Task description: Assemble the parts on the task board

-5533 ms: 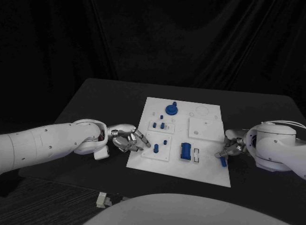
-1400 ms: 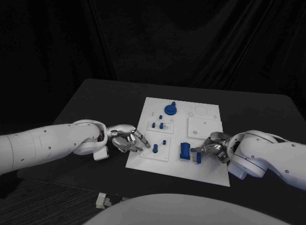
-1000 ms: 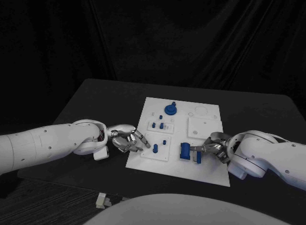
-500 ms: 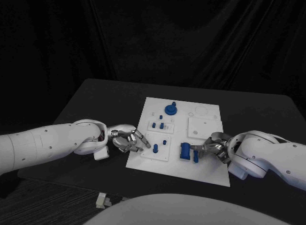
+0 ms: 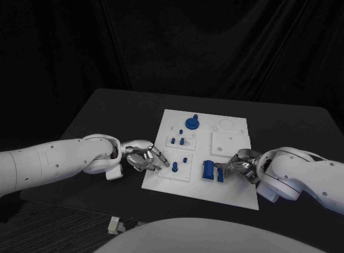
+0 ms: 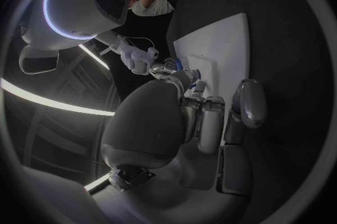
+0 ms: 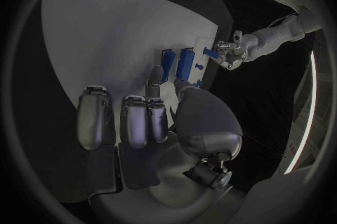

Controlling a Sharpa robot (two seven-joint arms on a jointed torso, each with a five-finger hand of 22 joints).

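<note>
I see the white board [image 5: 231, 141] lying mid-bench. My right hand [image 5: 237, 167] sits over its near right part, fingertips pinching a slim blue part [image 5: 220, 175] beside the wider blue block [image 5: 208, 170]. My left hand [image 5: 144, 157] rests at the board's left edge, fingers curled on nothing.

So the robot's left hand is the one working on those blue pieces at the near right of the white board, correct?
Not quite: it is the right hand at the blue pieces on the white board, as the head view shows. The left hand rests at the board's opposite edge.
</note>
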